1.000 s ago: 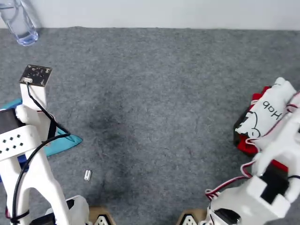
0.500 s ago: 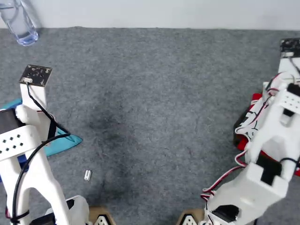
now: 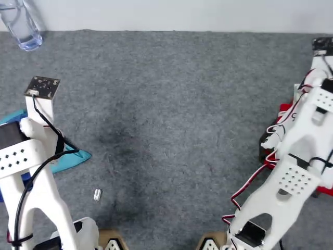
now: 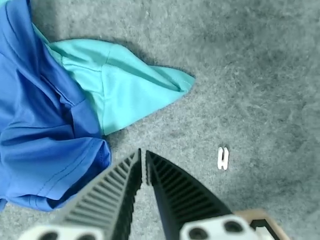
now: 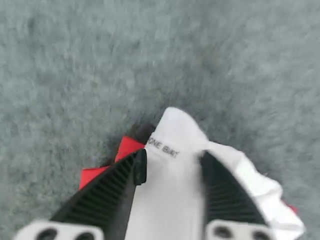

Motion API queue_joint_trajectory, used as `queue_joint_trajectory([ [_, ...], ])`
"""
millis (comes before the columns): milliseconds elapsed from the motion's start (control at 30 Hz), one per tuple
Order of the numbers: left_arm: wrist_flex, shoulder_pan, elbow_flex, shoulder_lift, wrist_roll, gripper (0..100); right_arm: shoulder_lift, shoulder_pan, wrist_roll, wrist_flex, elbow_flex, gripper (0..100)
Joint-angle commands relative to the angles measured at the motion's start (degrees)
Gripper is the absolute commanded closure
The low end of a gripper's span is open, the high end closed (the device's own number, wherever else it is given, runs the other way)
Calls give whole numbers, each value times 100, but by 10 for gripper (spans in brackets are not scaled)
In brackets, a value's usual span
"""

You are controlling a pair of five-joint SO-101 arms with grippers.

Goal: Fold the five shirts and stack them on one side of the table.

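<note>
Grey felt-like tabletop (image 3: 171, 104) separates the two groups of shirts. At the right edge there is a pile: a white shirt (image 5: 175, 135) lies on top of a red shirt (image 5: 92, 176), and a dark, probably black layer (image 3: 264, 146) shows at the pile's left side. The right gripper (image 5: 170, 167) hangs over this pile with its fingers partly open and closing on either side of the white shirt. They are not pinching it, and I cannot tell whether they touch the cloth. The white shirt looks bunched rather than flat where it runs under the fingers.

At the left edge, the blue shirt (image 4: 35, 130) and the teal shirt (image 4: 125, 90) lie rumpled and overlapping, the blue partly on top of the teal, and neither is folded. The left gripper (image 4: 143, 155) is above the bare tabletop just beside the blue shirt's hem. Its fingers are pressed almost together and hold nothing. A small white clip (image 4: 223, 158) lies a little to the right of them, apart from the shirts.

Judging by this, the task is past halfway. Three shirts seem to be gathered on the right, though how neatly the white one is folded is unclear. What remains is to fold the blue and teal shirts, carry them across to the right, and add them to that stack.
</note>
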Motion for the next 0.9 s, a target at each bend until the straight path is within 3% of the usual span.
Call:
queue_joint_trajectory([
  [0,-97,26,-40,-149,-53,988,-22,-13,62,207,-765,991],
  [633,-88,18,-40,-149,-53,988,769,-576,2286,-673,-1064,990],
  [867,-105,35,-40,-149,-53,988,690,-690,2400,-629,-1064,990],
])
